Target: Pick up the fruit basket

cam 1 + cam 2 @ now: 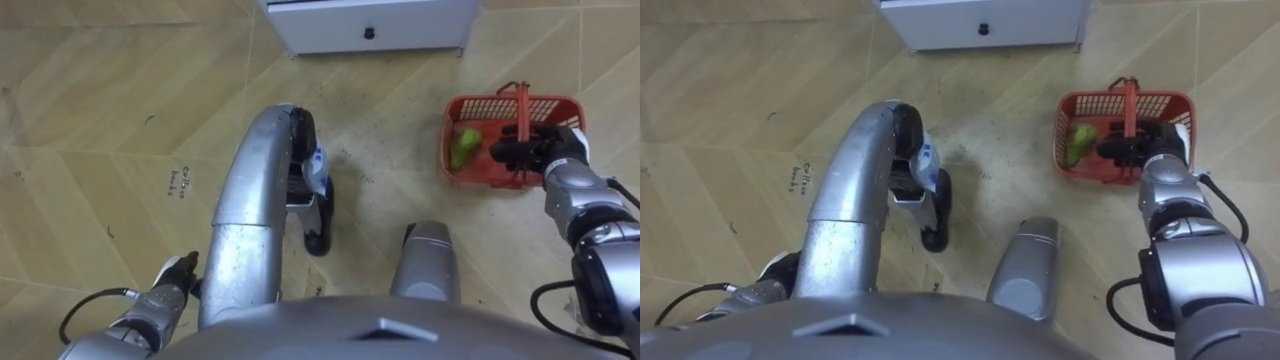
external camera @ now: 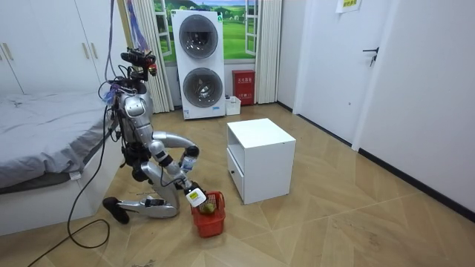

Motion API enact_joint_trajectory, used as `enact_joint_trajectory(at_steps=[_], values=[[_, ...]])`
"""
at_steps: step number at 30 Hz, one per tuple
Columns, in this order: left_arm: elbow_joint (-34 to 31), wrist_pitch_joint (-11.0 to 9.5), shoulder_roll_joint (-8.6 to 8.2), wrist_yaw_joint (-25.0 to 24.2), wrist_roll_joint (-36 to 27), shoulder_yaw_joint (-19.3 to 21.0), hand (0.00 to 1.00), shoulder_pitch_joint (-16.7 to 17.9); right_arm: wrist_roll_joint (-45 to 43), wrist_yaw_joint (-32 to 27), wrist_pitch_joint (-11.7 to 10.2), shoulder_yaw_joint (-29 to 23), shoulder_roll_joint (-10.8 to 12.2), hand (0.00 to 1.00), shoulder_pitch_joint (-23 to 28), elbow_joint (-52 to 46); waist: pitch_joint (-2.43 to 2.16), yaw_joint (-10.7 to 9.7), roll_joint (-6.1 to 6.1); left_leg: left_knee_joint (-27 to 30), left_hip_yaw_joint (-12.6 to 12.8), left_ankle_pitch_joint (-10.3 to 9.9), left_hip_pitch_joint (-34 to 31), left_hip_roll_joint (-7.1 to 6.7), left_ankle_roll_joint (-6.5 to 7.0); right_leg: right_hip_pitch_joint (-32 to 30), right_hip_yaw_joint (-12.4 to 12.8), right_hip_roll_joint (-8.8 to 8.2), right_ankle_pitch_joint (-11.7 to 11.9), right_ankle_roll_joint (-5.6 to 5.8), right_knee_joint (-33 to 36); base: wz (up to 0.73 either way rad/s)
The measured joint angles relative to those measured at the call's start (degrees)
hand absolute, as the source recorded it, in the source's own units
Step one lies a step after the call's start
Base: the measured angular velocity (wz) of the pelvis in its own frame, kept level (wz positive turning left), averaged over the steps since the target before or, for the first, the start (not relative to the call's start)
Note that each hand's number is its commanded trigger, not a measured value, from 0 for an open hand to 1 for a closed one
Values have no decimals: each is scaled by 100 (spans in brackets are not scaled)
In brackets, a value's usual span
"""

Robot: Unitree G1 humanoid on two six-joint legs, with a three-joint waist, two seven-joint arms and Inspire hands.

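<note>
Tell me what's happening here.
The robot kneels on the wooden floor beside a white cabinet. Its right hand reaches out to a red basket and appears curled round the handle. The basket holds green fruit and looks to be resting on the floor, not yet lifted. The left hand hangs low at the robot's side.

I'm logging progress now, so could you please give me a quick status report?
Right hand curled on fruit basket handle. Basket on floor, green fruit inside. Left hand low, idle. Nothing blocking.
</note>
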Motion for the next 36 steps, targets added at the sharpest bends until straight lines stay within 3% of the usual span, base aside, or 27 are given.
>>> enact_joint_trajectory(at_steps=[21, 31, 33, 36], values=[[-19, -37, -12, -56, -211, 37, 0, -123, 141, -2, 1, -49, 41, 100, 69, 78, 28, -1, -49, 49, -20, 7, -69, -13, 26, 13, -35, 6, 0, 1, 8, 0], [-21, -35, 21, -58, -203, 142, 0, -275, 123, 34, 11, -21, 79, 100, 65, -361, 68, 11, -249, 188, -219, -19, 10, -34, 70, 283, -182, 106, 0, 1, -35, 0], [-11, -34, 21, -74, -197, 137, 0, -347, 100, 22, 11, -21, 81, 100, 56, -406, 74, -3, -295, 213, -256, -22, 50, -111, 77, 380, -214, 118, 0, 1, -47, 0], [-21, -33, 21, -87, -206, 131, 0, -359, 93, -12, 89, -25, 91, 100, 56, -660, 67, -57, -358, 279, -287, -61, 90, -121, 146, 497, -241, 110, 2, 0, -65, 0]])
